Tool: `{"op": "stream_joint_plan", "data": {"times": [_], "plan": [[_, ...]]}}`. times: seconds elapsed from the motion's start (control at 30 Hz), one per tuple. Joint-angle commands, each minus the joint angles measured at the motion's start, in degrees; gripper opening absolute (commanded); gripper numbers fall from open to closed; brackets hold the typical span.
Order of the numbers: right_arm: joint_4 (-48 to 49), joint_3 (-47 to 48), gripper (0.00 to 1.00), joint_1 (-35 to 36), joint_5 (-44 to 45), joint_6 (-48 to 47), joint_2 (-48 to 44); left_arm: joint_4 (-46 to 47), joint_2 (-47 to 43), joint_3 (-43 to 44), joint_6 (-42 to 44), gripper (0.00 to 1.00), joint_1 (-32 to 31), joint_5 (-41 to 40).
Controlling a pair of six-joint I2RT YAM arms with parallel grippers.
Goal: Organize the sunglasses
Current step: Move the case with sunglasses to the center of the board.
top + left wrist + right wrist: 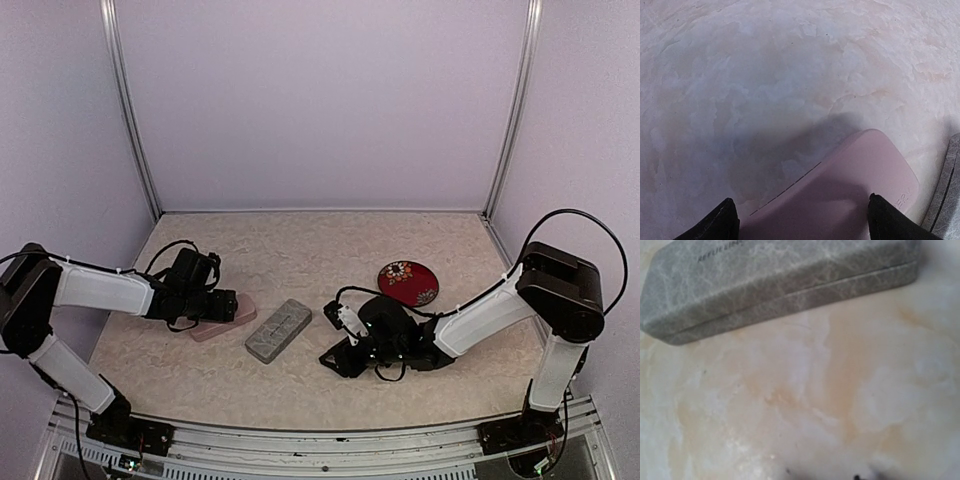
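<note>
No sunglasses show in any view. A closed pink case (pixel 222 325) lies on the table at the left. My left gripper (pixel 232 305) hovers over its middle. In the left wrist view that gripper (pixel 800 222) is open, its black fingertips (pixel 722 222) spread wide over the pink case (pixel 865 170). A closed grey case (pixel 279 330) lies slantwise just right of it. My right gripper (pixel 338 357) is low over the table right of the grey case, open with nothing between its fingers. In the right wrist view the grey case (pixel 775 280) lies ahead of that gripper (pixel 822 474) and bare table lies between.
A round red disc with a flower pattern (pixel 407 283) lies at the right, behind my right arm. The grey case's edge (pixel 950 190) shows at the right of the left wrist view. Pale walls and metal posts (pixel 130 120) close in the table (pixel 320 250).
</note>
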Motion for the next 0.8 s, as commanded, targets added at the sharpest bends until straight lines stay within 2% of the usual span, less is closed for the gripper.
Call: {"op": "stream_joint_plan", "data": {"times": [0.0, 0.13, 0.23, 0.77], "plan": [[0.08, -0.89, 0.45, -0.55, -0.04, 0.35, -0.92, 3.24, -0.35, -3.15, -5.00, 0.84, -0.03, 1.82], [0.27, -0.06, 0.45, -0.64, -0.62, 0.17, -0.18, 5.94, 1.21, -6.05, -7.53, 0.81, -1.33, 2.67], [0.16, 0.36, 0.45, -0.61, -1.07, 0.14, 0.04, 4.47, 2.07, -4.81, -8.25, 0.80, -3.15, 0.50], [-1.21, 0.82, 0.46, -0.63, -1.03, 0.23, -1.00, 2.25, -4.23, -7.68, -13.57, 0.83, -8.73, -0.41]]}}
